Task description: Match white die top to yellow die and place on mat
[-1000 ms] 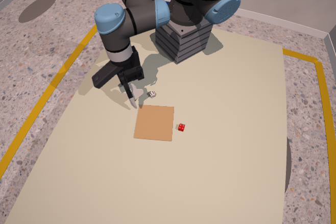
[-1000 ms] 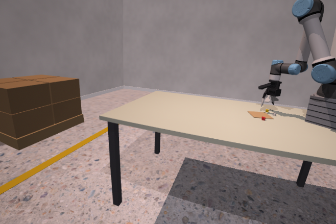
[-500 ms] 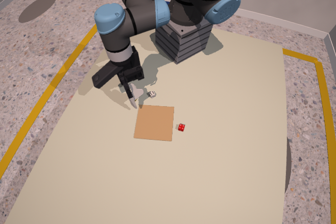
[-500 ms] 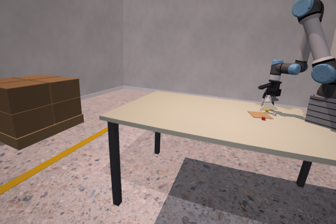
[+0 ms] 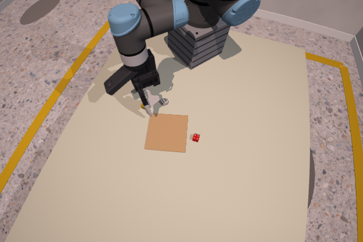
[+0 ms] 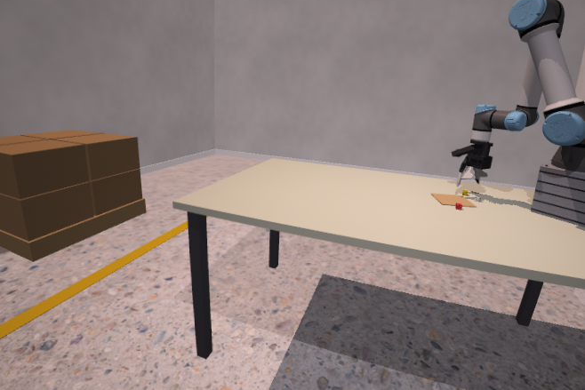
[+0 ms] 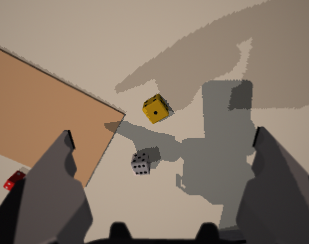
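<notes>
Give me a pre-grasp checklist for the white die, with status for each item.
1. Pincer open and holding nothing: ok.
2. Small white cube die off the square tan mat, flat on the table: ok to pick.
3. White die centred between the pincer fingers: not ok, it sits nearer the left one in the wrist view.
4. Yellow cube die target number: one pip faces the wrist camera: ok.
5. Small red die away from the approach path: ok.
6. White die's top number: cannot tell.

Yellow die (image 7: 156,108) has a black pip, white die (image 7: 140,163) dark pips, red die (image 5: 196,137) white pips, mat (image 5: 166,132) plain tan.
</notes>
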`<state>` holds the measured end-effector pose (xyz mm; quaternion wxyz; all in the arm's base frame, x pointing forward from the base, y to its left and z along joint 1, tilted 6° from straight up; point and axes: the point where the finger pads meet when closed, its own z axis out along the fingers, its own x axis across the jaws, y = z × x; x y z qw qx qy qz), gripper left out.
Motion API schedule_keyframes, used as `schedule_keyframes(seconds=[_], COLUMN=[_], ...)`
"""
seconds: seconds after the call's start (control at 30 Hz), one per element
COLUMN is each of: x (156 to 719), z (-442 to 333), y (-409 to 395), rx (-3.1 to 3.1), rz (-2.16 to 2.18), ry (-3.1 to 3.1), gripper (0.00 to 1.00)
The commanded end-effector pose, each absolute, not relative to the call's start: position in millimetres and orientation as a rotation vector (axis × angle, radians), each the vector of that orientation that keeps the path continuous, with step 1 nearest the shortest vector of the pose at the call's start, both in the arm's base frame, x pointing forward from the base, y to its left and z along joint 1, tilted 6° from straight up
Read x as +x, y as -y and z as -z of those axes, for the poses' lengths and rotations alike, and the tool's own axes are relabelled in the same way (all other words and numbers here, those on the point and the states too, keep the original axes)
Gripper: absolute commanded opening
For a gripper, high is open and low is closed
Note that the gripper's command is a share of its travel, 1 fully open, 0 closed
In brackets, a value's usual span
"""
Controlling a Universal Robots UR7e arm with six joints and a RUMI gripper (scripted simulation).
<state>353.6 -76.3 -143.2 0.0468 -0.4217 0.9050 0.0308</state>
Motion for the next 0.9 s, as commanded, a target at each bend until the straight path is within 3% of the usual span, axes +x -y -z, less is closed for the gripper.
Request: schedule_keyframes(seconds=[0.0,0.87], x=[343.1,317.5], z=[141.5,139.5], y=[59.8,22.3], rx=[-1.288,-1.288], rz=[-0.094,-0.094], ry=[-2.759,-2.759], gripper=[1.0,1.0])
